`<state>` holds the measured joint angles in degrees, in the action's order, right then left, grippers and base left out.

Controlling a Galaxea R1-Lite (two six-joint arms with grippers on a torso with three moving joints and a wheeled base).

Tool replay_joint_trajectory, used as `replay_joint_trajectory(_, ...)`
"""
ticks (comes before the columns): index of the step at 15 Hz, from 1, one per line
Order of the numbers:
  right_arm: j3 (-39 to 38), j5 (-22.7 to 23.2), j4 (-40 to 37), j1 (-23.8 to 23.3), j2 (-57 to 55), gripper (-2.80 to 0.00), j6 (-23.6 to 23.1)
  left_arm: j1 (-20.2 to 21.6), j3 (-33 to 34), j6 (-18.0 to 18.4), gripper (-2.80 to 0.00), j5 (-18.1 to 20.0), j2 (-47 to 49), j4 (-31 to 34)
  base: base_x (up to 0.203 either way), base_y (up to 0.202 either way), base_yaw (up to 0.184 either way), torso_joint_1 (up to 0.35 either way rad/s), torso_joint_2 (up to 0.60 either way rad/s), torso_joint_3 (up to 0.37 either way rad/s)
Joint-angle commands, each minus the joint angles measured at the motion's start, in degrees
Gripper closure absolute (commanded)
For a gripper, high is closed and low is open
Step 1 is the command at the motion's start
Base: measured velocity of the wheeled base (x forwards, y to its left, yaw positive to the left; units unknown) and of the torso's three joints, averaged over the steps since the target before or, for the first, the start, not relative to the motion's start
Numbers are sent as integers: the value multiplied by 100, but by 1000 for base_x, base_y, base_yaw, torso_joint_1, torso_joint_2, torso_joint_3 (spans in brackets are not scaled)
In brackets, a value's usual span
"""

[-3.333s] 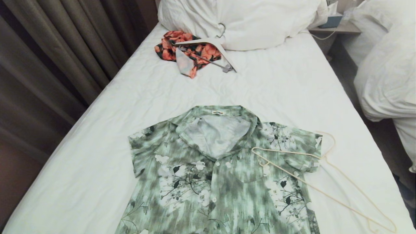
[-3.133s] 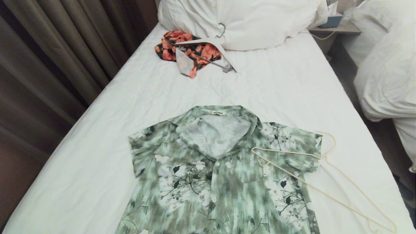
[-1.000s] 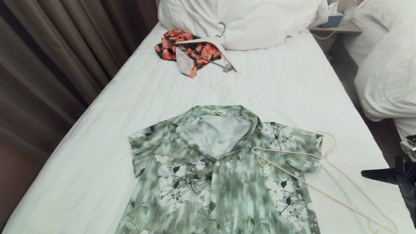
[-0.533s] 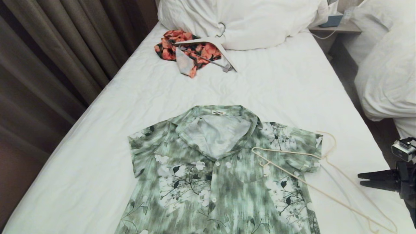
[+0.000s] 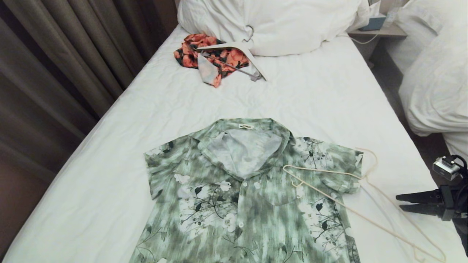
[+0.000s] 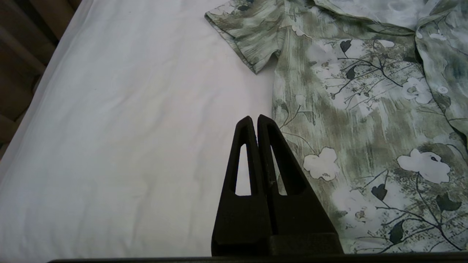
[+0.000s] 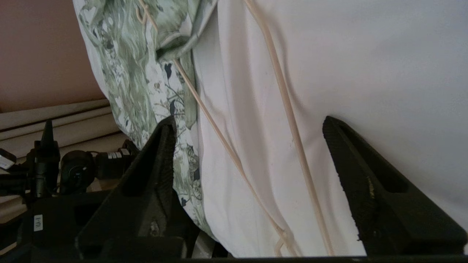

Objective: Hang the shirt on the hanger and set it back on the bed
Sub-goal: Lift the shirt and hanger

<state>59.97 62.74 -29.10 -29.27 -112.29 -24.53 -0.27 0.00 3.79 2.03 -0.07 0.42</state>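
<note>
1. Your right gripper (image 5: 398, 203) has come in from the right edge of the head view. A few seconds ago no arm showed there at all. A second ago only one dark finger tip poked in over the right side of the bed (image 5: 329, 102).
2. Its fingers (image 5: 413, 197) have since spread. They were together a second ago, slightly parted half a second ago, and now stand wide apart with nothing between them. The right wrist view shows the gap clearly.
3. The gripper has also moved a little further left, toward the hanger (image 5: 360, 215). It is still apart from the wire, hovering near the hanger's near right part.
4. The small camera on that wrist has risen into view at the right edge. It was partly showing a second ago.
5. The shirt (image 5: 248, 197) has not moved. It lies flat and buttoned at the near middle of the bed, collar toward the far end.
6. The hanger has not moved either. One end rests on the shirt's right chest and sleeve, its hook lies just past that sleeve, and the rest runs on the sheet toward the near right corner.
7. Your left gripper (image 6: 257, 118) has stayed parked with its fingers pressed together, empty, over the sheet just beside the shirt's left edge.
8. The orange garment (image 5: 212, 58) and the white hanger (image 5: 237, 49) at the far end are unchanged.
</note>
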Motion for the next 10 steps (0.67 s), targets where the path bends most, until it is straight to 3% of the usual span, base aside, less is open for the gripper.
replay_joint_trajectory(1,87,57,-36,0,6,-280,-8,0,0,-1,0,-1,-1,2,0,0,0,0,0,0)
replay_joint_trajectory(10,89,300,64,654,-262,-280,-264,0,4,-1,0,-1,-1,2,0,0,0,0,0,0)
